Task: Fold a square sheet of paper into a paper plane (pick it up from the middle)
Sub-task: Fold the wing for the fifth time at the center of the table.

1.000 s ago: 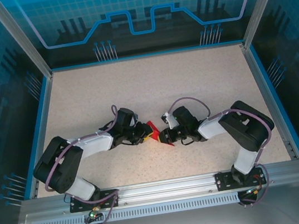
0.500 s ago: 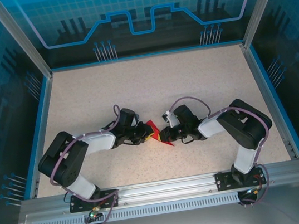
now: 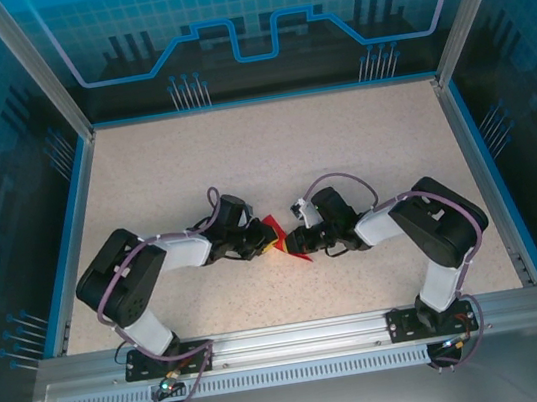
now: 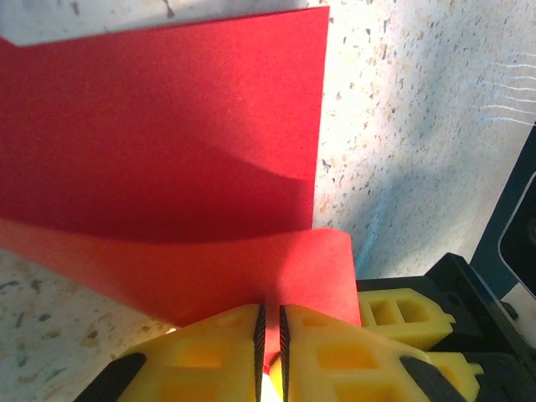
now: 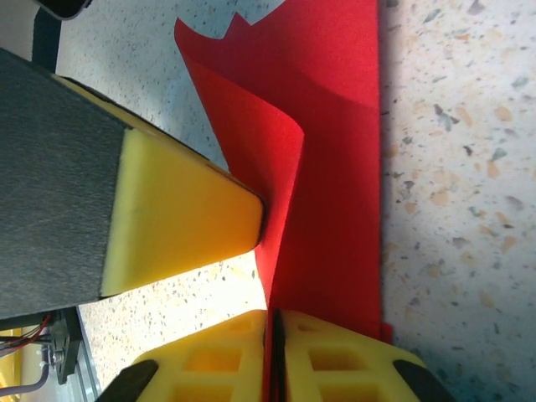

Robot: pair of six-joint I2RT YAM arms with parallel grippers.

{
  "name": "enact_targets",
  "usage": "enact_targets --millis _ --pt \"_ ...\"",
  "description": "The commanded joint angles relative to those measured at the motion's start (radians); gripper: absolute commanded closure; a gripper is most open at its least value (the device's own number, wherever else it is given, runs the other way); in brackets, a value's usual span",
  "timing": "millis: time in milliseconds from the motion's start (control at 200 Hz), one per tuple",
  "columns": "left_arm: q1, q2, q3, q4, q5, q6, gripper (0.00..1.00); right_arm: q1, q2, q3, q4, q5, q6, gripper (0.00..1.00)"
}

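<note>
The square sheet of paper [image 3: 278,234] is bright red and stands folded in layers at the table's middle, between both grippers. It reads as a folded sheet rather than a paper plane. My left gripper [image 3: 261,245] comes at it from the left. In the left wrist view the yellow fingers [image 4: 209,347] of that gripper [image 4: 270,322] press against a curled edge of the sheet [image 4: 167,126]. My right gripper [image 3: 297,245] comes from the right. In the right wrist view this gripper [image 5: 274,335] is shut on the sheet's lower edge [image 5: 335,167], with a left-arm finger [image 5: 176,218] pressing the paper beside it.
The speckled tabletop [image 3: 271,150] spreads wide behind the grippers, bounded by a blue rim [image 3: 476,170] and clear walls. A metal rail [image 3: 299,336] with the arm bases runs along the near edge. A right-arm finger [image 4: 402,314] lies close to the left fingers.
The left arm's elbow has swung a little to the right and forward. Both grippers and the red sheet stay almost where they were, still close together.
</note>
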Motion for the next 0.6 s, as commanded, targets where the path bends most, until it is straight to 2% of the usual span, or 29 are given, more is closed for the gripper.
enact_targets --millis 0,405,595 --pt "-0.006 0.019 0.022 0.007 0.021 0.024 0.85 -0.015 0.007 0.015 -0.069 0.001 -0.009 0.85" --pt "-0.007 0.018 0.031 0.0 0.018 0.033 0.86 -0.015 -0.085 0.099 -0.317 -0.014 -0.135 0.71" --pt "-0.007 0.027 0.045 -0.007 0.021 0.037 0.86 -0.015 -0.124 0.123 -0.436 0.02 -0.185 0.65"
